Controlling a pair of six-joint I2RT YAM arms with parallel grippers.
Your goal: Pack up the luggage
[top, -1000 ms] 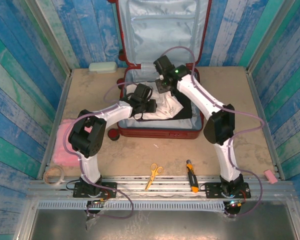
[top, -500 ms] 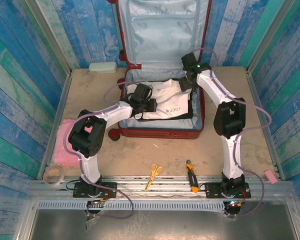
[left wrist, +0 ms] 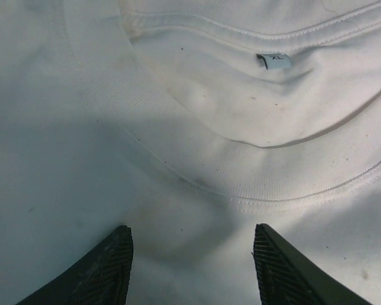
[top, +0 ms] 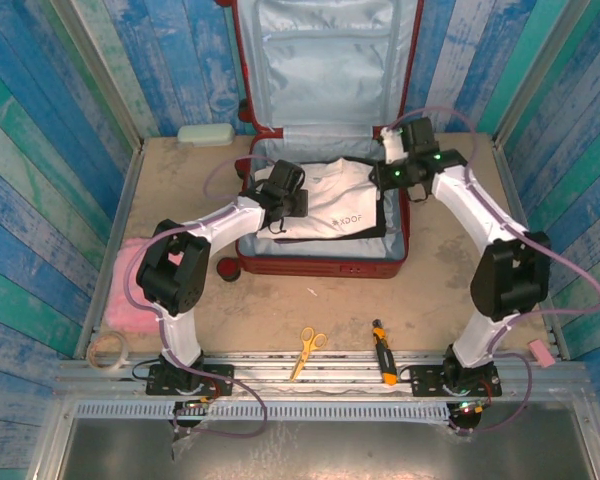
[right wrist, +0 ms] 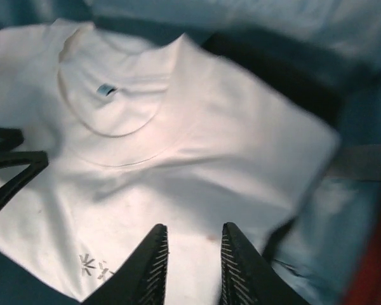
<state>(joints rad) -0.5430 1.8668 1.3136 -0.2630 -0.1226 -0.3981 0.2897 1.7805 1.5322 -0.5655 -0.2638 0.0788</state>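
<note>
though open, luggage (top: 320,268) beneath left tool (left wrist: 190,254)

Top camera looks down; close wrist views apparently share the shirt (left wrist: 178,165).

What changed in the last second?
The right gripper pulled the bunched shirt rightward, spreading it flat, then let go and drew back towards the right edge of the suitcase. The left gripper, open over the collar, edged slightly farther back. The suitcase, scissors and screwdriver stayed put.
</note>
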